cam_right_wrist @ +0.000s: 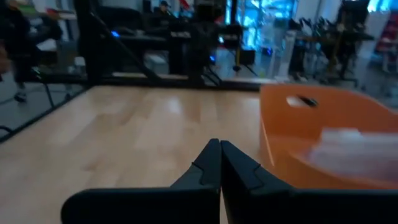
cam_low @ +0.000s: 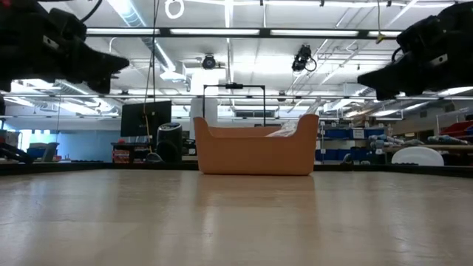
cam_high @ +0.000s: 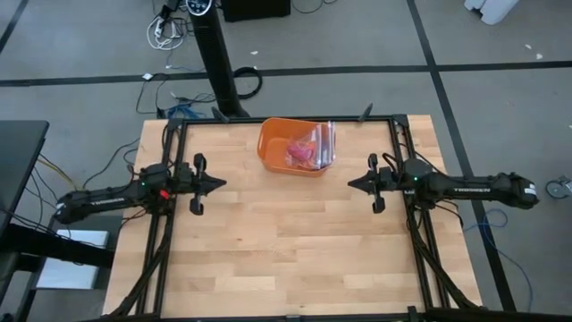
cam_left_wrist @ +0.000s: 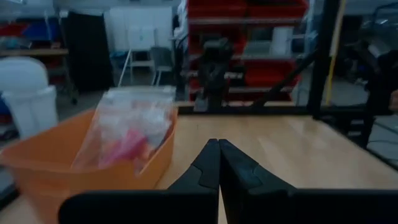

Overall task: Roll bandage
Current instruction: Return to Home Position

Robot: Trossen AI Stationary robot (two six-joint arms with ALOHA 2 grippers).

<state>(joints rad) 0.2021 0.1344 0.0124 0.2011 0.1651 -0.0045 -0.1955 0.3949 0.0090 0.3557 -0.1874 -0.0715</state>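
The near half of the wooden bench [cam_high: 286,259] lies bare. Midway back, the left arm [cam_high: 107,197] reaches in from the bench's left edge and the right arm [cam_high: 474,188] from its right edge, pointing at each other across the middle and well apart. In the low view both hang above the wood without touching it. The left jaws are pressed tip to tip and hold nothing, as the left wrist view shows, and the right jaws are likewise squeezed together and empty. Farther back, at the centre of the bench's far edge, stands an orange bin [cam_high: 275,148], upright and apart from both arms. Inside it a clear plastic bag [cam_high: 325,141] leans against the wall on the right arm's side, its top rising just above the rim. The bandage [cam_high: 298,153], a magenta-pink bundle, sits inside that bag in the bin. Beyond the bench, on the grey floor, a black stand column [cam_high: 214,63] rises beside loose cables [cam_high: 165,31]
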